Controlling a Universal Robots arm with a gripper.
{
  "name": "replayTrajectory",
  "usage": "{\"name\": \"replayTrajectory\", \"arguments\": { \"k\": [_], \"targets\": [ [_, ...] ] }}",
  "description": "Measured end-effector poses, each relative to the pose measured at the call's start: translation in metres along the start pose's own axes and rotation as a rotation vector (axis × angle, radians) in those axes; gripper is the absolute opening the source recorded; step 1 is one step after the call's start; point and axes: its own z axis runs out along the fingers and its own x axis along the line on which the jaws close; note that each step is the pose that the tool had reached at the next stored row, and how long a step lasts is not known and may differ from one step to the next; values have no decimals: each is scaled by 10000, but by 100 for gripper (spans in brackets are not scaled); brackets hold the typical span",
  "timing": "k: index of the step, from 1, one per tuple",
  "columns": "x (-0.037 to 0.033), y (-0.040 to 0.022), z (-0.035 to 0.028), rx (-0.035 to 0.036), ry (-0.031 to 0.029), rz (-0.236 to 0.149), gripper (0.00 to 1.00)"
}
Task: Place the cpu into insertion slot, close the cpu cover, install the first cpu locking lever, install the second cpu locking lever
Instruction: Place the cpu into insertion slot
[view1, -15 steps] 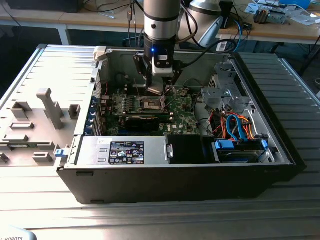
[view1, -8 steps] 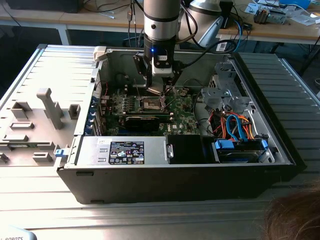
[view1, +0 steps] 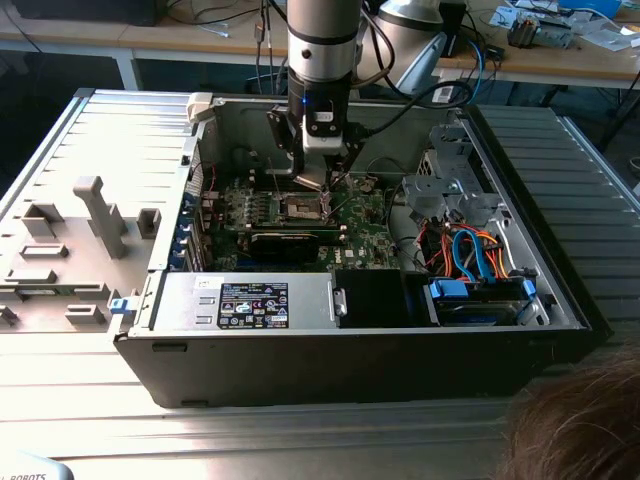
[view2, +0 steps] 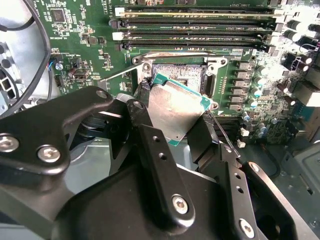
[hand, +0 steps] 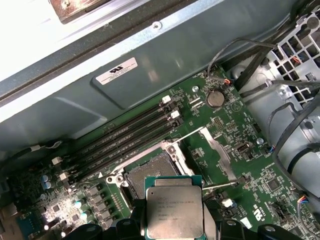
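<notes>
The cpu (view2: 177, 112), a flat square chip with a dull silver top, is clamped between my black fingers (view2: 145, 97). My gripper (view2: 175, 117) is shut on it and holds it tilted, just above the insertion slot (view2: 182, 75). In the first wrist view the cpu (hand: 174, 212) hangs beside the open dark insertion slot (hand: 150, 172). The cpu cover (hand: 216, 152) stands swung open at the socket's side. Thin wire locking levers (hand: 186, 135) stick out unlatched. In the exterior view my gripper (view1: 312, 178) hovers over the insertion slot (view1: 305, 208) inside the computer case.
Memory slots (hand: 125, 135) run beside the socket. A long black card (view1: 292, 240) lies in front of it. A power supply (view1: 250, 300), a drive cage (view1: 450, 185) and coloured cables (view1: 470, 250) crowd the case. A person's hair (view1: 585, 430) shows at the exterior view's lower right.
</notes>
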Motion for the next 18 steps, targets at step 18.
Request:
{"name": "replayTrajectory", "arguments": {
  "k": [18],
  "targets": [
    [0,-1,13,-4,-23,299,55]
  ]
}}
